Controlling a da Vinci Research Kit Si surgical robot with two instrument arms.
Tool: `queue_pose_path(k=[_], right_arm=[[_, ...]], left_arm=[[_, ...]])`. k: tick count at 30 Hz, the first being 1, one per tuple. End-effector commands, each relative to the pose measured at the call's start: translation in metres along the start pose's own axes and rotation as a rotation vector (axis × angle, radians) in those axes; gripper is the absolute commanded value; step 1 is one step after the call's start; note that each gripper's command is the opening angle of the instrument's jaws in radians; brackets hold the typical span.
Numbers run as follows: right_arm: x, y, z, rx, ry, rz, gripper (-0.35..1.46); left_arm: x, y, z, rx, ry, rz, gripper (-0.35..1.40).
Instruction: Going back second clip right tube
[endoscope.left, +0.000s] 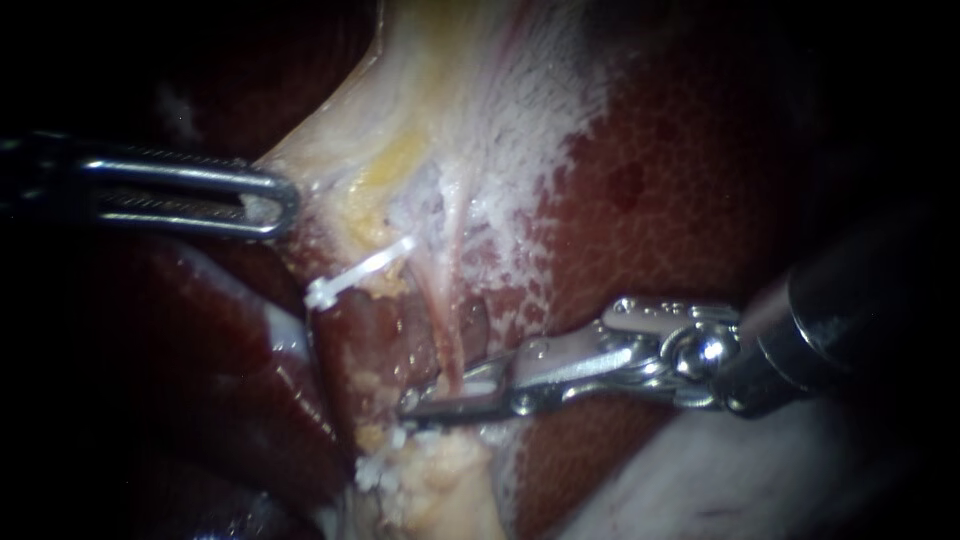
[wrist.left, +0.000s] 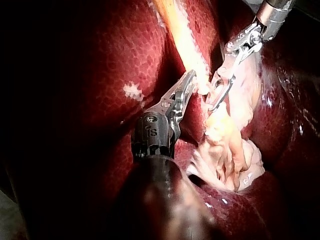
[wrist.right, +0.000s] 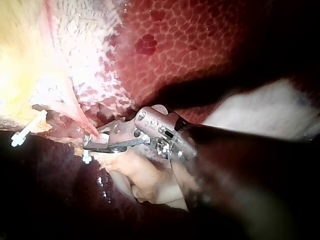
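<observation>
Liver (endoscope.left: 680, 180) all round, left instrument's pincer (endoscope.left: 283, 203) clamps pale tissue (endoscope.left: 330, 150), right instrument's pincer (endoscope.left: 425, 400) barely parted at the tube (endoscope.left: 450, 300) running top to bottom.

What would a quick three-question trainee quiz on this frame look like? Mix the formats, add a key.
1. True or false: the left instrument has its jaws shut on a clip.
2. The white clip sits: A) in the left instrument's jaws; B) apart from both instruments, between their tips; C) in the jaws of the right instrument.
3. Fill in: the mottled dark red organ behind the right instrument is the ____.
Key: 1 false, they grip pale tissue; 2 B; 3 liver.
</observation>
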Motion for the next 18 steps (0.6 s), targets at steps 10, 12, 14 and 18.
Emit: queue_pose_path(k=[10, 12, 14, 18], right_arm=[[0.0001, -0.0001, 0.0003, 0.007, 0.014, 0.000, 0.34], [0.0002, -0.0003, 0.0005, -0.001, 0.020, 0.006, 0.45], [0.0002, -0.0005, 0.0007, -0.003, 0.022, -0.011, 0.51], [0.0003, -0.0011, 0.0009, -0.025, 0.039, -0.057, 0.58]], left_arm=[[0.0001, 0.0000, 0.0000, -0.001, 0.000, 0.000, -0.35], [0.0001, 0.0000, 0.0000, -0.001, 0.000, 0.000, -0.35], [0.0001, 0.0000, 0.0000, -0.001, 0.000, 0.000, -0.35], [0.0001, 0.0000, 0.0000, -0.001, 0.000, 0.000, -0.35]])
